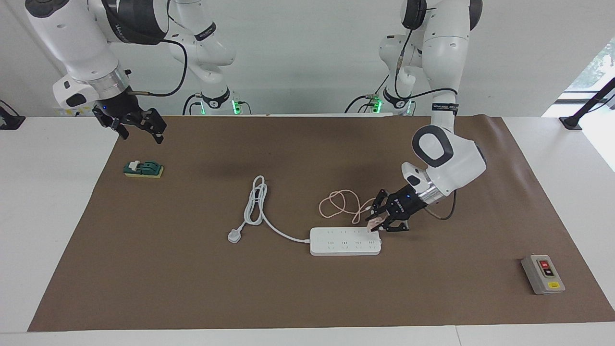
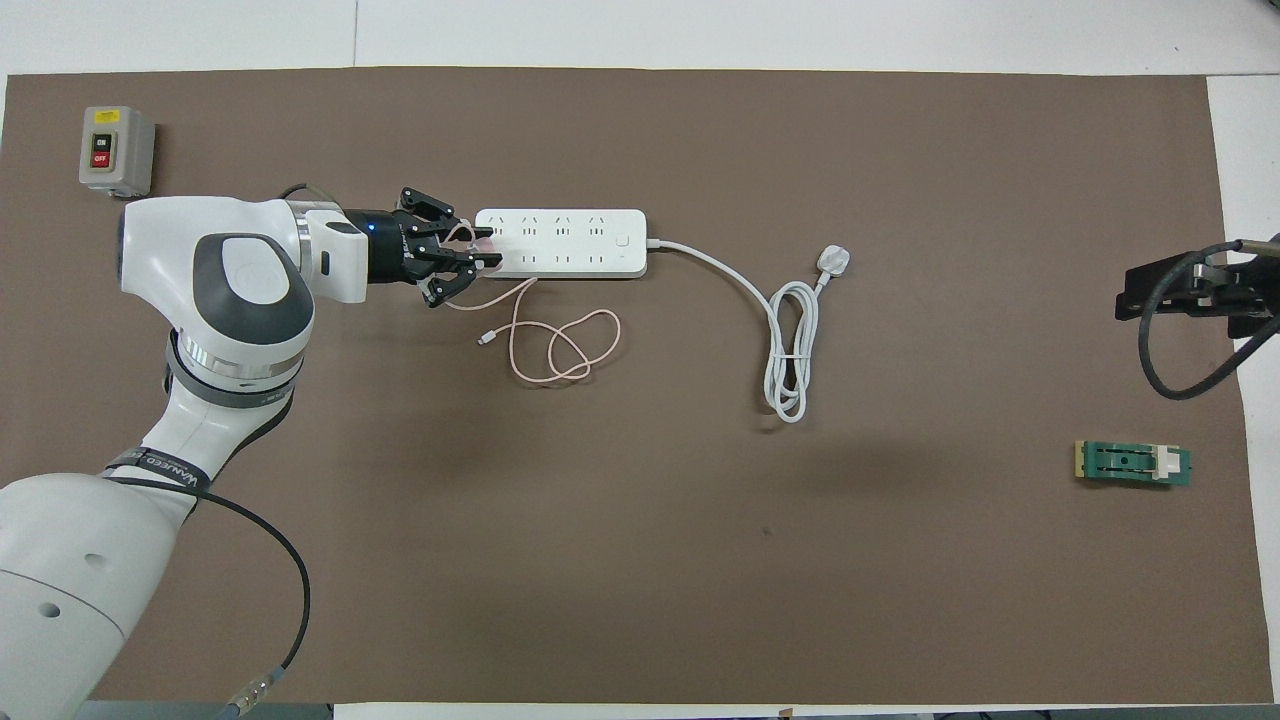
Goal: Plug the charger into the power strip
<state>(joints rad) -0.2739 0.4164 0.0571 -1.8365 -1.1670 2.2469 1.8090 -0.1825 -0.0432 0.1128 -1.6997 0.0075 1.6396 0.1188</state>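
One camera sits high across the table, facing both robots. The other hangs above their end, looking steeply down. Both cover the brown mat.

Even, bright, diffuse light falls from overhead. Soft, faint shadows blur on the brown mat near its middle. A window glares white at the facing view's edge. Both views are sharp, without visible distortion.
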